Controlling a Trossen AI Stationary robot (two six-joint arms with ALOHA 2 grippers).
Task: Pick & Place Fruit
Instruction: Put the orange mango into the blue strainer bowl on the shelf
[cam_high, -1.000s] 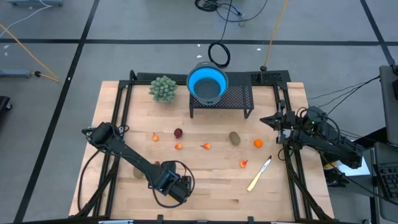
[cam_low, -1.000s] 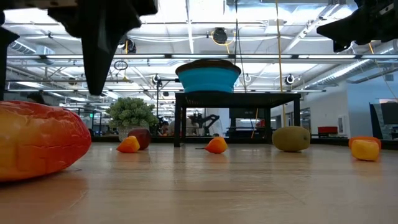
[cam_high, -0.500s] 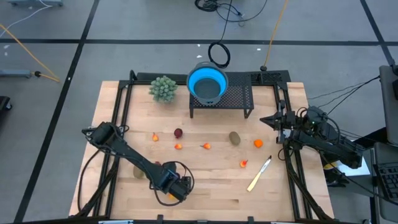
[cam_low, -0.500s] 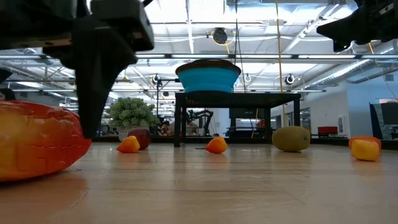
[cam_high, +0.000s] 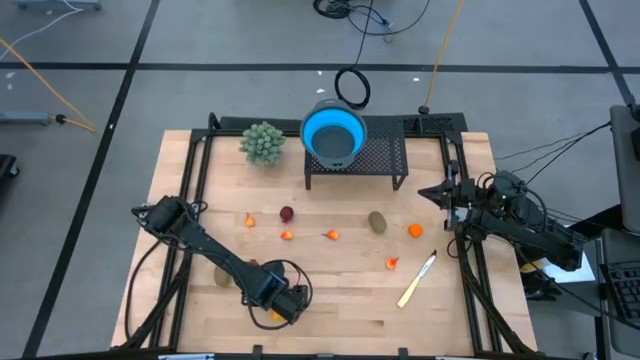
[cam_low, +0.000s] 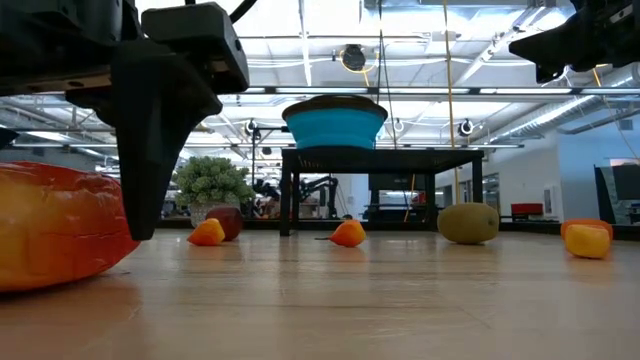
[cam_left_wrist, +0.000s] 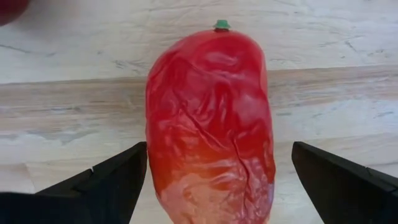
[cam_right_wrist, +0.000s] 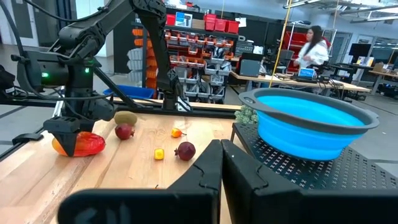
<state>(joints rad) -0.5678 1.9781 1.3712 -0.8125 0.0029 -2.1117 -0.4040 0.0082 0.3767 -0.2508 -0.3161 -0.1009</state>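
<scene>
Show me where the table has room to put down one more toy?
The bare wood near the front edge, between the left claw over the big red fruit and the knife, looks free. So does the strip between the plant and the small fruit row. The middle row, from the dark red ball to the orange piece, is crowded.

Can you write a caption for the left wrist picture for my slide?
Left gripper open, its fingers either side of the big red-yellow fruit lying on the wooden table.

Red-yellow fruit (cam_left_wrist: 208, 124), blue bowl (cam_high: 334, 133)
</scene>
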